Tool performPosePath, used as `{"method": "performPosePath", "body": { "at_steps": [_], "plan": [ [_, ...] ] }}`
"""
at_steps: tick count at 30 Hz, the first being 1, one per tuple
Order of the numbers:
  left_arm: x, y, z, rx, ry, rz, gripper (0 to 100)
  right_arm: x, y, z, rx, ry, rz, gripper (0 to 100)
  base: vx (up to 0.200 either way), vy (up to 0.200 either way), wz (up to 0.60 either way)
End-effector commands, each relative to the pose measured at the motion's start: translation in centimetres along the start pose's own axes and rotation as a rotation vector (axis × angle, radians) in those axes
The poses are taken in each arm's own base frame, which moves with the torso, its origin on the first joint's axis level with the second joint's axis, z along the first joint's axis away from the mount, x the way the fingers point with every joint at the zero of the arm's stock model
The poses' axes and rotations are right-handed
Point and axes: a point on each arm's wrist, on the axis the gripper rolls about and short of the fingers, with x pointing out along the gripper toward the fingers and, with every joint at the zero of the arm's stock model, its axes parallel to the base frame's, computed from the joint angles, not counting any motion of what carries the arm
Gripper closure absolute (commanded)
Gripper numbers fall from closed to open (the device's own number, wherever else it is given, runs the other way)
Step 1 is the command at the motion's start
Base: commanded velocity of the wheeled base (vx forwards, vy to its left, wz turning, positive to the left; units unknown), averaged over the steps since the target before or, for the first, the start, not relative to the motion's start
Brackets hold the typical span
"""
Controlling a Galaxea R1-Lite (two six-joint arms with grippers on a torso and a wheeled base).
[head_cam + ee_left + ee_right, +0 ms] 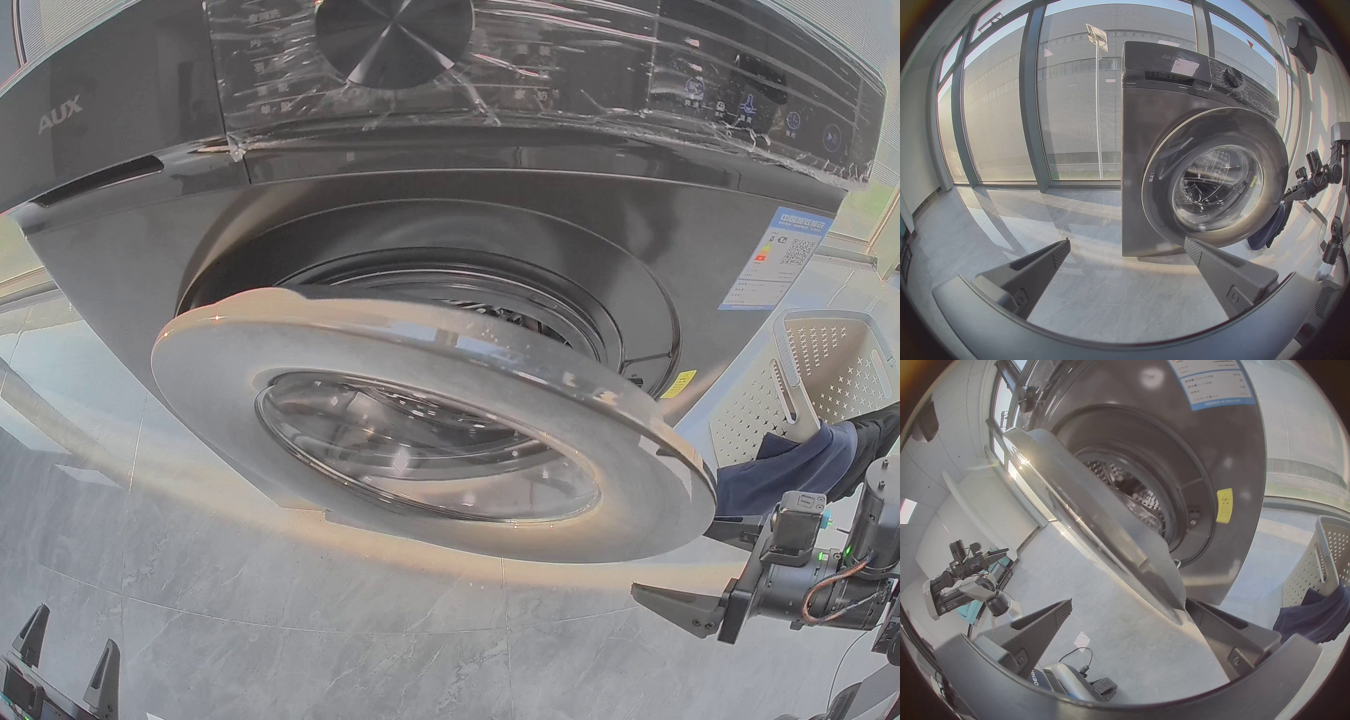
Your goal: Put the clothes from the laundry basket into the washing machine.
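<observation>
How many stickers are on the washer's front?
2: a blue-and-white label at the front's upper right, and a small yellow sticker just right of the drum. The open door may hide others.

1. L gripper (1126, 248): fingers (1036, 269) spread wide, tips pointing fwd; sits low on robot's left side.
2. R gripper (1128, 607): jaws likewise wide apart.
3. R arm (834, 586): low on robot's right, wrist approx. level, gripper aimed across toward robot's left.
</observation>
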Motion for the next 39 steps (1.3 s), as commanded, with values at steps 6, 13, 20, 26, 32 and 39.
{"method": "performPosePath", "body": {
  "at_steps": [6, 13, 20, 26, 32, 39],
  "plan": [
    [0.0, 0.0, -0.5, 0.001, 0.003, 0.001, 0, 0.4, -0.3, 1.2, -0.004, -0.043, -0.02, 0, 0.0, 0.0, 0.0],
    [0.0, 0.0, -0.5, -0.001, 0.003, 0.001, 0, 1.4, 0.1, 0.2, -0.002, 0.0, 0.004, 0, -0.143, 0.0, 0.0],
    [0.0, 0.0, -0.5, -0.002, 0.003, 0.001, 0, 0.8, 1.0, -0.6, 0.016, 0.007, 0.061, 0, -0.029, 0.0, 0.0],
    [0.0, 0.0, -0.5, -0.001, 0.003, 0.001, 0, 1.4, 0.7, 0.2, 0.014, -0.021, 0.035, 0, 0.0, 0.0, 0.0],
    [0.0, 0.0, -0.5, 0.001, 0.003, 0.001, 0, 2.1, 0.4, 1.0, 0.015, -0.063, -0.014, 0, -0.1, 0.0, 0.0],
    [0.0, 0.0, -0.5, 0.001, 0.003, 0.001, 0, 2.1, 1.9, 0.9, -0.003, -0.082, 0.043, 0, -0.143, 0.0, 0.0]
  ]
}}
